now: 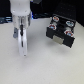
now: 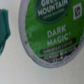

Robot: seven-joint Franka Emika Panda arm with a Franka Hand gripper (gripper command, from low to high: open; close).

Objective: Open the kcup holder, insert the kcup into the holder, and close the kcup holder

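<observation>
Kcup holder (image 1: pixel 60 30): black boxy unit on the exterior view's right, resting on the pale surface (image 1: pixel 45 67). Round pod tops with red and white marks show on its upper face, and a light handle-like patch sits low on its front. I judge the drawer already pulled out; at this size I cannot be sure.

Surface: bare and pale between the arm and the holder, so nothing seems to block a path across to the drawer front.

Arm: white, coming down from the upper edge on the exterior view's left, well apart from the holder, with the fingers (image 1: pixel 22 42) pointing down at the surface.

Kcup (image 2: pixel 52 30): its green foil lid, printed "Green Mountain" and "Dark Magic", fills the wrist view, so it lies just below the wrist camera, lid up. In the exterior view I cannot pick it out near the arm.

Fingers, state: too blurred to tell how wide they stand, or whether they hold the cup.

Green shape (image 2: pixel 4 27): a teal-green piece at the wrist view's edge, beside the cup; what it is I cannot tell.

Likely reason: lid-up placement suits a grasp from above.
</observation>
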